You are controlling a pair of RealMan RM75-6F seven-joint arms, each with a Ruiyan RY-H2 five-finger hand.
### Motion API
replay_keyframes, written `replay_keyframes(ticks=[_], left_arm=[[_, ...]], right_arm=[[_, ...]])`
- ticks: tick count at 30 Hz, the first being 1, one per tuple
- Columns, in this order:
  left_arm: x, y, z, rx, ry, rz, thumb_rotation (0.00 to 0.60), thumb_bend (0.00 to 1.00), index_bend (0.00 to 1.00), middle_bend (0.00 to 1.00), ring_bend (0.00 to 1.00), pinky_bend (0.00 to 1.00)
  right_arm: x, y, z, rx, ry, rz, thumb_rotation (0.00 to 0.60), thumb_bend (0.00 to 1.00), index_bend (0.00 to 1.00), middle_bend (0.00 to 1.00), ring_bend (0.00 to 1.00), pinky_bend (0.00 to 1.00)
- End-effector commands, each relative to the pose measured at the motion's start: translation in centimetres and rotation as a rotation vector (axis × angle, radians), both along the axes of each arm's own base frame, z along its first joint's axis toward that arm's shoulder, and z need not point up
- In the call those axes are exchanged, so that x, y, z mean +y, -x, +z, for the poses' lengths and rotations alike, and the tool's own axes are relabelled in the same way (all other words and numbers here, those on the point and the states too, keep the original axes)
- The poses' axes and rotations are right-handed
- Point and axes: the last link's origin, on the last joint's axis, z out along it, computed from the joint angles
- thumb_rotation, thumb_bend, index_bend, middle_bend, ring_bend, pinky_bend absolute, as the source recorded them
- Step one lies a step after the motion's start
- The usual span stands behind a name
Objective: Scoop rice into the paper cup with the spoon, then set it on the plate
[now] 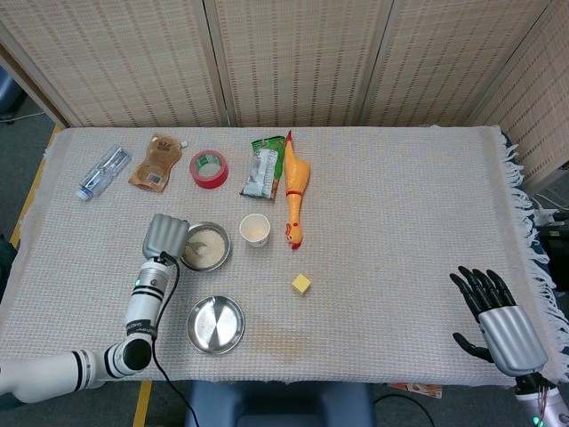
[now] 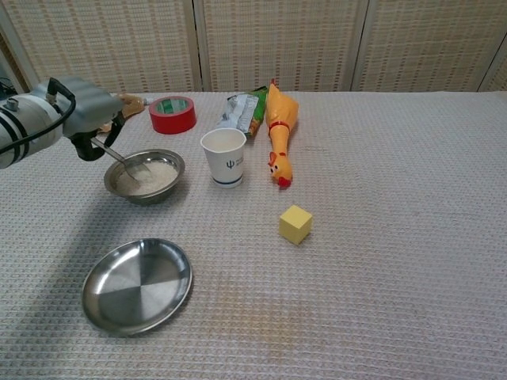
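Steel glints in my left robot hand (image 2: 79, 111), which is clamped on the spoon (image 2: 119, 161); its tip dips into the rice (image 2: 150, 174) in the metal bowl (image 2: 170, 161), so I judge I am at the first scoop; nothing has reached the cup yet, as far as I can see. Left to do: lift a load, tip it into the paper cup (image 2: 224, 157), then set the spoon or cup on the plate (image 2: 137, 286), whichever the task means.

Seen from the chest, the bowl holds a shallow bed of white rice; the cup stands upright at its 3 o'clock, just beside it, and looks empty inside; the steel plate lies bare at the bowl's 6 o'clock, near the desk's (image 1: 400, 231) front edge.

My right robot hand (image 1: 496, 318) hovers over the desk's 4 o'clock corner, fingers apart, holding nothing.
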Motion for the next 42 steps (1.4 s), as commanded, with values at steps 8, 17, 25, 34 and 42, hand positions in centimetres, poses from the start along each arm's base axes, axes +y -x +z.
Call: replay_keyframes(ticks=[8, 17, 25, 34, 42], left_arm=[[2.1, 1.4, 2.9, -0.109, -0.007, 0.118, 0.6, 0.42, 0.65, 1.0, 1.0, 1.0], [3.0, 2.2, 3.7, -0.231, 0.058, 0.252, 0.6, 0.42, 0.67, 1.0, 1.0, 1.0], [3.5, 1.2, 4.3, -0.378, 0.134, 0.321, 0.6, 0.42, 0.67, 1.0, 1.0, 1.0], [4.4, -1.8, 4.7, -0.405, 0.14, 0.291, 0.6, 0.42, 0.67, 1.0, 1.0, 1.0], [5.4, -5.1, 4.3, -0.387, 0.133, 0.264, 0.6, 0.42, 0.67, 1.0, 1.0, 1.0]], right_arm=[[-0.1, 0.1, -0.1, 0.008, -0.002, -0.006, 0.6, 0.1, 0.0, 0.0, 0.0, 0.0], [-0.3, 0.2, -0.3, 0.013, -0.006, -0.017, 0.6, 0.1, 0.0, 0.0, 0.0, 0.0], [-0.6, 0.3, -0.3, 0.014, -0.009, -0.025, 0.6, 0.1, 0.0, 0.0, 0.0, 0.0], [-0.7, 0.4, -0.2, 0.01, -0.007, -0.03, 0.6, 0.1, 0.0, 0.0, 0.0, 0.0], [-0.9, 0.5, -0.2, 0.008, -0.011, -0.039, 0.6, 0.1, 0.0, 0.0, 0.0, 0.0]])
